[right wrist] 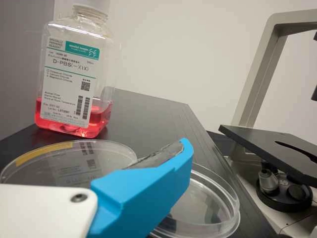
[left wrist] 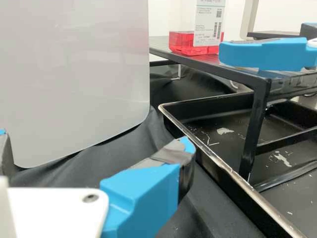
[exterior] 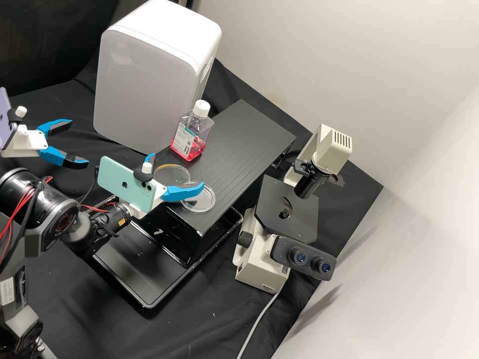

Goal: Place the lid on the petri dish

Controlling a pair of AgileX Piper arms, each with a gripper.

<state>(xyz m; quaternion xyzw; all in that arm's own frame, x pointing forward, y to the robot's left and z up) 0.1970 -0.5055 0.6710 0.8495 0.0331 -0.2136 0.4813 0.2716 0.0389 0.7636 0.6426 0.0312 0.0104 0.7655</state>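
Observation:
Two clear round pieces lie side by side on the black raised shelf [exterior: 239,144]. The deeper petri dish [exterior: 202,199] [right wrist: 210,206] sits near the shelf's front edge. A flatter disc, seemingly the lid [exterior: 170,174] [right wrist: 64,161], lies just behind it. My right gripper [exterior: 187,182] hovers low over both, open, one blue finger [right wrist: 148,183] crossing the gap between them; its other finger's tip shows beyond the lid. I cannot tell whether it touches either piece. My left gripper [exterior: 77,142] hangs open and empty at the far left, beside the white box, both fingers [left wrist: 148,183] showing.
A tall white box [exterior: 154,70] stands behind the shelf. A bottle of red liquid [exterior: 192,132] [right wrist: 74,94] stands on the shelf behind the lid. A black tray [exterior: 144,279] [left wrist: 223,158] lies under the shelf. A microscope [exterior: 294,214] stands to the right.

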